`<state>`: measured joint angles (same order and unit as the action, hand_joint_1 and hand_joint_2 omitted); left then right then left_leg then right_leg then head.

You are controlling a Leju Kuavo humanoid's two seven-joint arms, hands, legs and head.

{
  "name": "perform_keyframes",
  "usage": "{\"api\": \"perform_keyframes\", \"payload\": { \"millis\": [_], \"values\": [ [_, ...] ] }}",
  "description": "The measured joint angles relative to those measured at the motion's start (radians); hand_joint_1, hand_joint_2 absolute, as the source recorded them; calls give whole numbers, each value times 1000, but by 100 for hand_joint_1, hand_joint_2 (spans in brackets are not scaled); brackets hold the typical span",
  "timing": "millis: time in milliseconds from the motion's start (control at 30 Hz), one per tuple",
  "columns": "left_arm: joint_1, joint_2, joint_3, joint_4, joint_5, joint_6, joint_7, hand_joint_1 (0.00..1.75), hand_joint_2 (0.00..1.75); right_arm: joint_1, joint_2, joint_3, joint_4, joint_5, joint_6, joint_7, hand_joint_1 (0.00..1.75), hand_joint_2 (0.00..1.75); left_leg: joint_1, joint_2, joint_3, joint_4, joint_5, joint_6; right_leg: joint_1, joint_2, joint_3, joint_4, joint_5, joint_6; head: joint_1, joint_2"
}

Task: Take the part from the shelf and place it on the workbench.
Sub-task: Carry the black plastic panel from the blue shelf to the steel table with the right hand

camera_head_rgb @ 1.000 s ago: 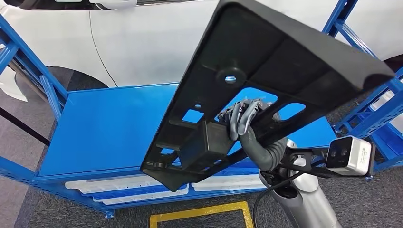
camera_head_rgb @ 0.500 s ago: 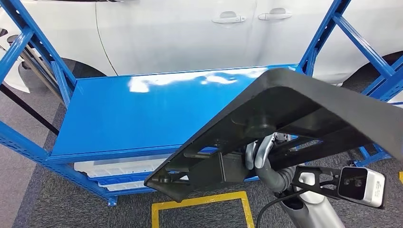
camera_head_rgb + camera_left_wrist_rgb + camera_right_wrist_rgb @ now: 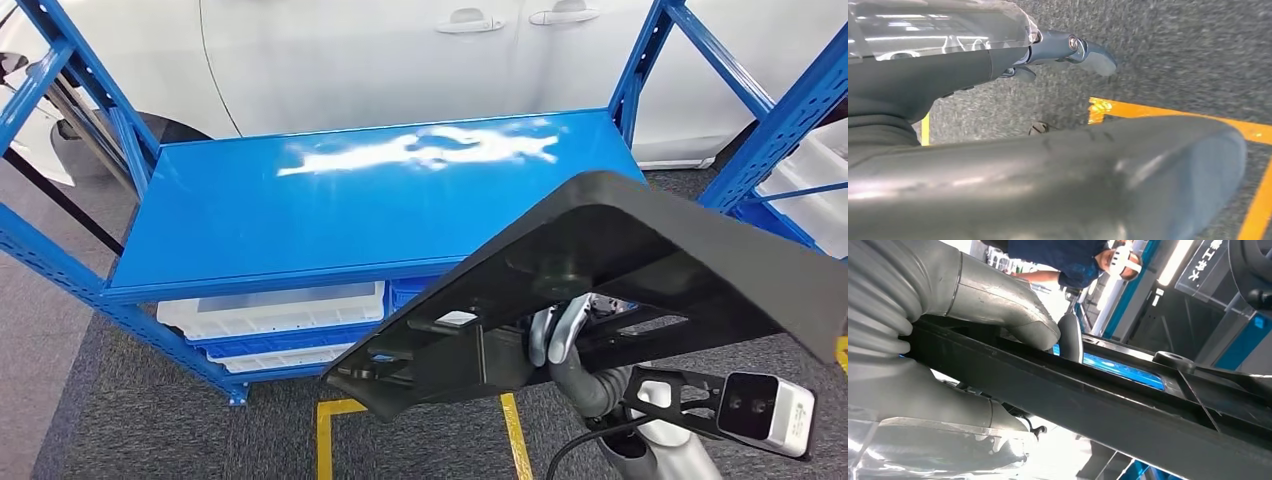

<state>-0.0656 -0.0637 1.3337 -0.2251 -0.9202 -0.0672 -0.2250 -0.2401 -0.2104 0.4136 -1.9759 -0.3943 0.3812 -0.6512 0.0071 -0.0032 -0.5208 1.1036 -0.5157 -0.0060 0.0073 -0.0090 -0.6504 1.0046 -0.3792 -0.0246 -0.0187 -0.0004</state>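
Head view: I saw the black part, a large flat plastic panel with cut-outs and ribs, held tilted in the air in front of the blue shelf, off the shelf top. The right robot hand gripped it from underneath, grey fingers curled around a rib near the panel's middle. The wrist camera sat on its bracket just beside the silver arm. White bins lay on the lower level of the shelf. A white car stood behind the shelf. A yellow line marked the grey carpet below.

Left wrist view: the left robot hand hung over the carpet with nothing in it. Its thick thumb lay in the foreground and a darker finger stretched out well apart from it, so I read the hand as spread. Yellow floor tape ran beneath.

Right wrist view: the right robot hand was pressed around a black bar of the part, thumb on one side, fingers on the other. Blue shelf surface showed through a gap in the part. A person in a dark blue top stood in the background.
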Motion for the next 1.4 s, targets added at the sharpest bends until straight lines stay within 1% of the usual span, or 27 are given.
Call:
{"api": "perform_keyframes", "payload": {
  "millis": [67,167,233,300,333,367,400,467,533,567,600,667,700,767,833,867,900,933,1000,1033,1067,1100,1167,1233,1333,1367,1400],
  "values": [
    [-4,1,-1,0,-6,-1,1,0,0,6,-5,-11,-1,9,1,-11,175,175,-7,0,72,-110,-17,10,1,-3,-6,0,18,9,0,0],
    [-3,-1,-2,0,-12,-2,0,0,0,21,-7,-15,-1,40,2,-33,175,175,-9,2,66,-136,3,24,-4,-3,-12,-3,31,28,0,0],
    [-2,-2,-2,0,-14,0,0,0,0,30,-7,-15,-1,51,1,-40,175,175,-4,8,44,-142,30,37,-8,3,-33,48,-39,40,0,0],
    [-2,-3,-2,0,-14,2,0,0,0,35,-7,-15,-1,53,-1,-42,175,175,-4,10,12,-141,56,42,-14,5,-67,173,-147,52,0,0],
    [-1,-3,-2,0,-14,3,-1,0,0,36,-7,-15,-1,52,-1,-42,175,175,-4,11,-4,-139,69,40,-18,5,-78,237,-175,57,0,0],
    [-1,-4,-2,0,-14,4,-1,0,0,37,-7,-15,-1,51,-1,-40,175,175,-4,11,-22,-137,81,38,-21,5,-79,283,-179,61,0,0],
    [0,-4,-2,0,-14,5,-1,0,0,38,-6,-15,-1,48,-2,-37,175,175,-3,12,-39,-134,92,35,-24,5,-65,296,-160,64,0,0],
    [2,-4,-2,0,-14,6,-2,0,0,38,-6,-15,-3,41,-3,-27,175,175,0,11,-71,-121,109,27,-30,5,23,210,-111,68,0,0],
    [3,-4,-2,0,-15,6,-5,0,0,37,-6,-15,-8,33,-5,-17,175,175,1,10,-94,-105,121,16,-29,7,129,63,-119,61,0,0],
    [3,-4,-2,0,-15,6,-6,0,0,36,-6,-15,-10,31,-6,-15,175,175,0,9,-101,-100,127,10,-26,8,158,15,-133,54,0,0],
    [4,-4,-2,0,-15,6,-7,0,0,36,-6,-14,-12,29,-6,-12,175,175,0,9,-104,-99,134,3,-22,9,166,-4,-141,46,0,0],
    [5,-3,-2,0,-15,6,-8,0,0,35,-6,-14,-14,27,-8,-8,175,175,2,8,-111,-97,139,-11,-22,8,154,-7,-128,26,0,0],
    [7,-3,-2,-1,-16,6,-9,0,0,35,-6,-14,-15,26,-9,-7,175,175,4,7,-120,-83,120,-16,-23,6,144,-7,-117,15,0,0],
    [9,-4,-2,-1,-16,7,-9,0,0,37,-6,-14,-15,25,-10,-6,175,175,7,7,-149,0,32,-24,-22,1,119,-9,-94,0,0,0],
    [10,-4,-2,-1,-15,8,-11,0,0,41,-5,-13,-14,25,-11,-6,175,175,8,7,-180,130,-54,-28,-18,1,89,-8,-71,-4,0,0],
    [10,-4,-2,-1,-15,10,-12,0,0,43,-4,-12,-13,25,-10,-6,175,175,8,7,-184,178,-65,-29,-16,0,73,-6,-59,-5,0,0],
    [10,-3,-2,-1,-14,10,-12,0,0,45,-2,-11,-12,25,-9,-6,175,175,8,7,-172,196,-53,-28,-14,0,56,-4,-48,-4,0,0],
    [10,-3,-2,-1,-13,11,-12,0,0,46,1,-10,-10,25,-8,-6,175,175,8,7,-139,172,-25,-25,-12,0,40,-2,-36,-3,0,0],
    [9,-2,-2,-3,-10,14,-13,0,0,45,6,-9,-9,23,-3,-5,175,175,4,7,-35,42,13,-13,-9,0,16,2,-17,2,0,0],
    [8,-1,-1,-4,-8,18,-13,0,0,42,10,-9,-8,19,-1,-3,175,175,2,7,17,-36,10,-7,-8,-1,8,4,-8,6,0,0],
    [8,0,-1,-5,-6,21,-14,0,0,37,13,-9,-6,12,1,0,175,175,-2,7,49,-88,-1,-3,-8,-2,5,4,0,11,0,0],
    [7,2,0,-6,-3,25,-14,0,0,30,16,-8,-4,4,3,4,175,175,-5,7,67,-122,-11,2,-9,-3,3,3,9,17,0,0],
    [8,4,1,-9,-1,27,-15,0,0,12,21,-7,4,-13,4,11,175,175,-6,8,61,-135,2,13,-13,-4,1,0,24,30,0,0],
    [8,7,3,-10,-2,25,-15,0,0,-4,22,-6,15,-23,2,13,175,175,-3,12,43,-141,28,27,-15,0,-15,32,-20,40,0,0],
    [6,8,8,-11,-4,24,-17,0,0,-22,25,-3,39,-13,-7,12,175,175,-2,14,-3,-140,68,34,-19,4,-64,209,-166,49,0,0],
    [6,8,10,-11,-4,25,-18,0,0,-26,28,-1,48,-6,-9,10,175,175,-3,14,-20,-138,81,33,-21,4,-72,264,-186,52,0,0],
    [7,8,12,-11,-3,26,-19,0,0,-29,31,3,57,1,-11,8,175,175,-3,14,-39,-135,92,32,-21,4,-65,291,-180,53,0,0]
  ]
}}
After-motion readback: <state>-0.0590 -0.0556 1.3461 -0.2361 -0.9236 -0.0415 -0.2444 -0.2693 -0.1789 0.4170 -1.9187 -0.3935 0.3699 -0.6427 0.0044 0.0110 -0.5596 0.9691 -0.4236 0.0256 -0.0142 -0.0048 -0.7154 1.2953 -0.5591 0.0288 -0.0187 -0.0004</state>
